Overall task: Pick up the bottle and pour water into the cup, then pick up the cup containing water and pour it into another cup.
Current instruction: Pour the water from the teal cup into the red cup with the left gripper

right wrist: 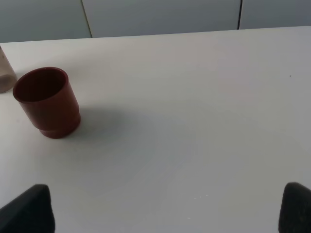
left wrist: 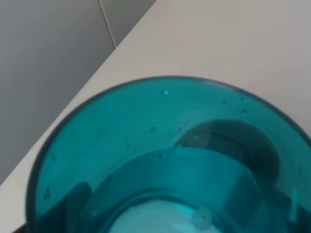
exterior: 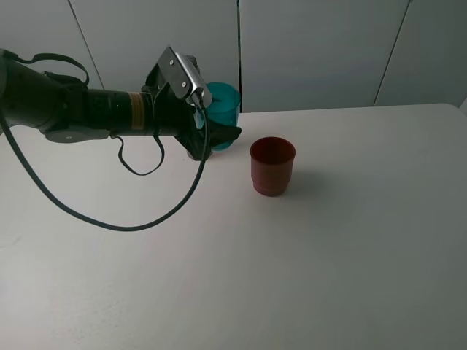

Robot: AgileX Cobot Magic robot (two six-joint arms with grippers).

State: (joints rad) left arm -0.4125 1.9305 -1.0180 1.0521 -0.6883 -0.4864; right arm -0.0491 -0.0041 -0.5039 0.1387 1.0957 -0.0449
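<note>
**A:** State of the left end effector (exterior: 217, 137)?
**B:** We see it clamped round the lower half of the cup (exterior: 223, 102), near the far edge of the bench (exterior: 350, 240). Its wrist view looks into the cup's mouth, with droplets (left wrist: 165, 92) on the inner wall. The base is clear of the bench.
**A:** And the right end effector (right wrist: 163, 209)?
**B:** Fingers wide apart, holding nothing. We see another cup (exterior: 272, 166) upright, near the cup but apart. Only a sliver of the bottle (right wrist: 4, 74) shows, beside another cup.
</note>
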